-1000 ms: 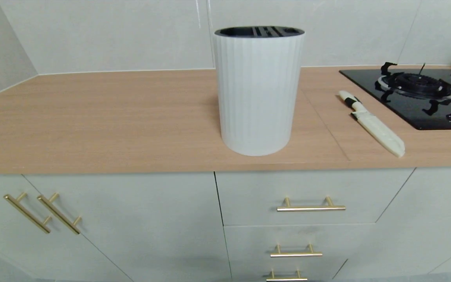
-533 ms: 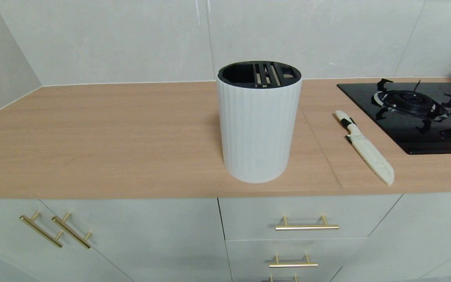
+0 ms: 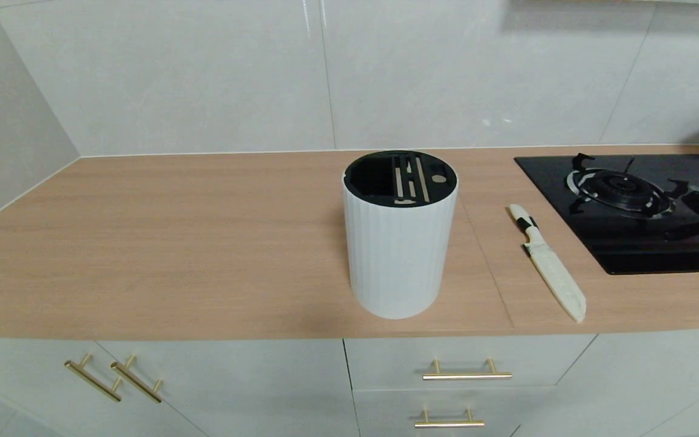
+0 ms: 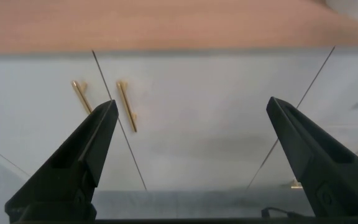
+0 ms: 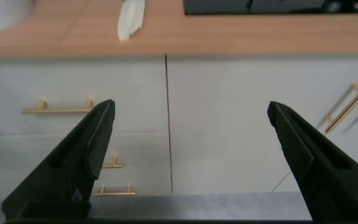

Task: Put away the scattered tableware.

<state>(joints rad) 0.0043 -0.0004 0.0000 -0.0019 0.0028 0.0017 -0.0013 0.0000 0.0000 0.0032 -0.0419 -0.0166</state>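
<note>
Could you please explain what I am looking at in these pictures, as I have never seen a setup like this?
This is a two-armed robot on wheels, standing at a kitchen counter. The large picture comes from a camera on its head, looking down at the counter. The two smaller pictures come from cameras on its wrists. The dark prongs in them belong to the left gripper and the right gripper. Both are open, hold nothing and face the cabinet below the counter. On the counter stands a white ribbed holder with slots in its black top. To its right a knife lies flat, apart from the holder and beside the stove.
</note>
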